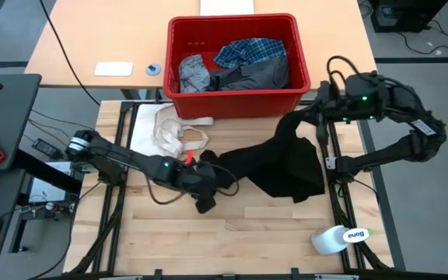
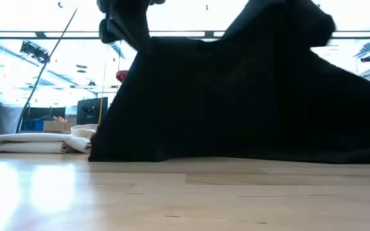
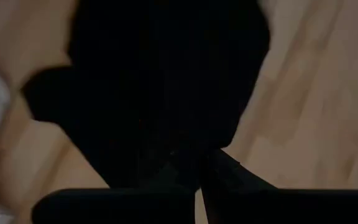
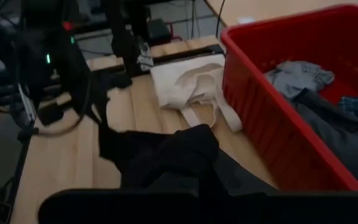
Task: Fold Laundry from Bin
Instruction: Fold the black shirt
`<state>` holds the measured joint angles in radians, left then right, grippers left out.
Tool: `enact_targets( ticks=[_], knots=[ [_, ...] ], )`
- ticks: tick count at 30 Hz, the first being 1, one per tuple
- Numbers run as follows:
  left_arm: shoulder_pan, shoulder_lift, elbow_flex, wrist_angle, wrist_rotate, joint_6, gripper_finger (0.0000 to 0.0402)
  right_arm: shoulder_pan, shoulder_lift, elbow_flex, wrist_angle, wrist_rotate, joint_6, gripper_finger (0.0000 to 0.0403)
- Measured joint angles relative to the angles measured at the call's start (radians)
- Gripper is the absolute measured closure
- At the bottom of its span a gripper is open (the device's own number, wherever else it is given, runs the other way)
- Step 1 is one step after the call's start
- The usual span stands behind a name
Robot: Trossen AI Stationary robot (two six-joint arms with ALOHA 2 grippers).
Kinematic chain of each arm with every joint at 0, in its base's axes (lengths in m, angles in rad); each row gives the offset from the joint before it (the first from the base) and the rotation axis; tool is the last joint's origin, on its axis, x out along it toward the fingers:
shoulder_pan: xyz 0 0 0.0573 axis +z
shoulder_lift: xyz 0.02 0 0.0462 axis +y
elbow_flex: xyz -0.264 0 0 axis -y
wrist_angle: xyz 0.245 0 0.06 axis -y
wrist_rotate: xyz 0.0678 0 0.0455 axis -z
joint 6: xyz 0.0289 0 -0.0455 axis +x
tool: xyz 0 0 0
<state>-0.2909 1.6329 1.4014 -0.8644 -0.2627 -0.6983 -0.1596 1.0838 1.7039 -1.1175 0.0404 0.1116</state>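
Left hand (image 1: pixel 205 204) is held well above the table near the table's (image 1: pixel 271 233) middle, clamped on one corner of the black garment (image 1: pixel 286 167); its wrist view shows dark cloth running straight out from between the closed fingers. Right hand (image 1: pixel 292 123) is raised near the far right part of the table, just in front of the bin (image 1: pixel 236 101), pinched shut on the garment's opposite end. Cloth hangs stretched between the two, long axis running roughly left-near to right-far, middle sagging onto the table. Spreading it flat turns on pulling those two ends apart along that line. Rest of the laundry, light grey (image 1: pixel 194 74), dark grey (image 1: pixel 257 76) and plaid (image 1: pixel 251 51), lies in the bin at the far edge. Cream cloth (image 1: pixel 166 128) lies beside the left arm. Garment shape probably a shirt, hard to tell; the low view is blocked by black fabric.
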Motion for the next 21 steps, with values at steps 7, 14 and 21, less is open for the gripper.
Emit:
enact_targets(
  ticks=[7, 14, 21],
  knots=[
    [0.003, 0.028, 0.000, 0.001, 0.039, -0.029, 0.0390, 0.000, -0.028, 0.002, 0.049, 0.011, 0.022, 0.0396],
    [0.004, 0.027, 0.000, 0.036, 0.015, -0.105, 0.0336, 0.000, -0.018, 0.002, 0.114, 0.024, 0.118, 0.0396],
    [-0.052, 0.019, 0.000, 0.014, 0.021, -0.224, 0.0175, 0.000, 0.001, 0.002, 0.114, 0.089, 0.179, 0.0396]
  ],
)
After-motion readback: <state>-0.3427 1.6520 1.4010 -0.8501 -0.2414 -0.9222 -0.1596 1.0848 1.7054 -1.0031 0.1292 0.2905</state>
